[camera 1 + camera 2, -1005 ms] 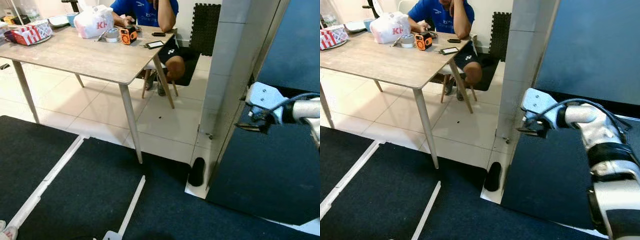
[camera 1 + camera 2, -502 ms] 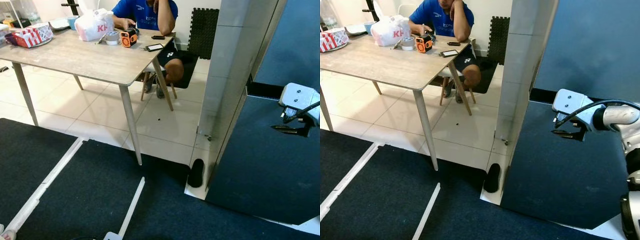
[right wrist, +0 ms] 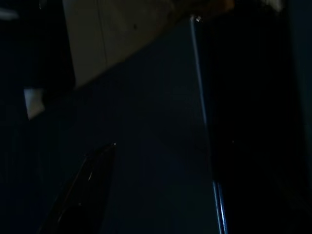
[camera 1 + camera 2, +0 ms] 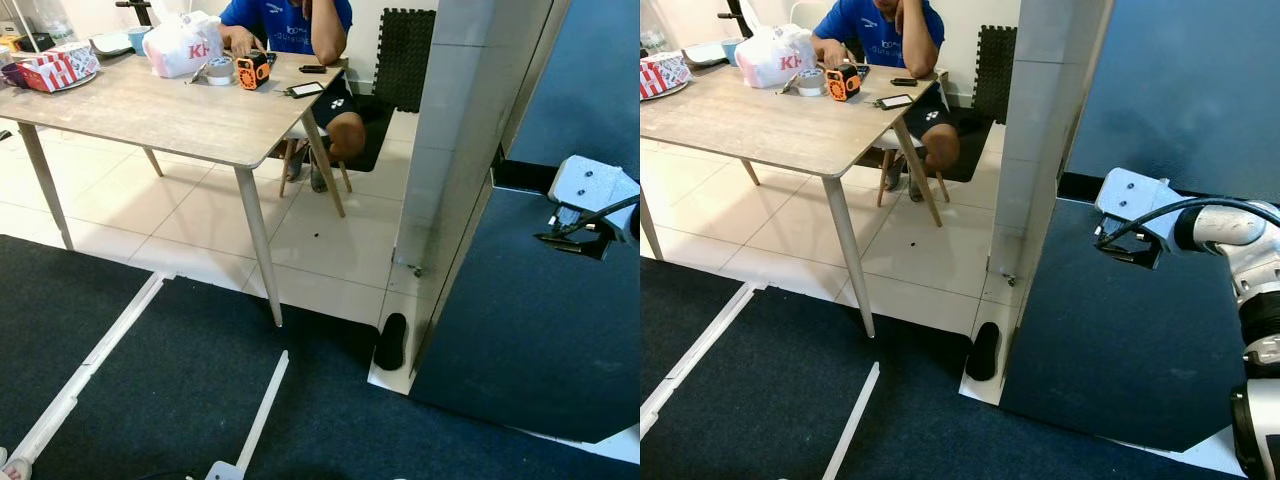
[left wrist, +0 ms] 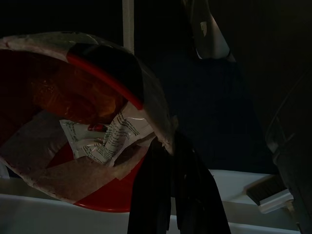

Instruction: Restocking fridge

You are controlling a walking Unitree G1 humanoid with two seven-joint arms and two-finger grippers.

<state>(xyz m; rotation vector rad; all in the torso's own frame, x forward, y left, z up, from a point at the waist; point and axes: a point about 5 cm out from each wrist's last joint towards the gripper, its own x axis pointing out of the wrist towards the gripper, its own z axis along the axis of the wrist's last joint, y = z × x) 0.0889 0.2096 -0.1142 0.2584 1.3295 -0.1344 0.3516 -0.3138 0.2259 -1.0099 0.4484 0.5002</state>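
Note:
The dark blue fridge stands on my right, its lower door (image 4: 520, 330) below the upper door (image 4: 590, 90), with a dark gap between them. My right gripper (image 4: 562, 240) is raised in front of the lower door's top edge, its white wrist block just above it; one black finger (image 3: 83, 190) lies dim against the blue door. In the dark left wrist view, my left gripper (image 5: 170, 195) is shut on the edge of a red and white open bucket with packets inside.
A white tiled pillar (image 4: 460, 120) stands left of the fridge, with a black shoe (image 4: 391, 342) at its foot. A wooden table (image 4: 150, 105) carries a bag, tape and phones; a person (image 4: 290, 20) sits behind it. Dark mats (image 4: 160, 400) cover the near floor.
My right gripper has moved from the lower door's left edge to the right along the door front, then back slightly left and up. The camera has shifted a little.

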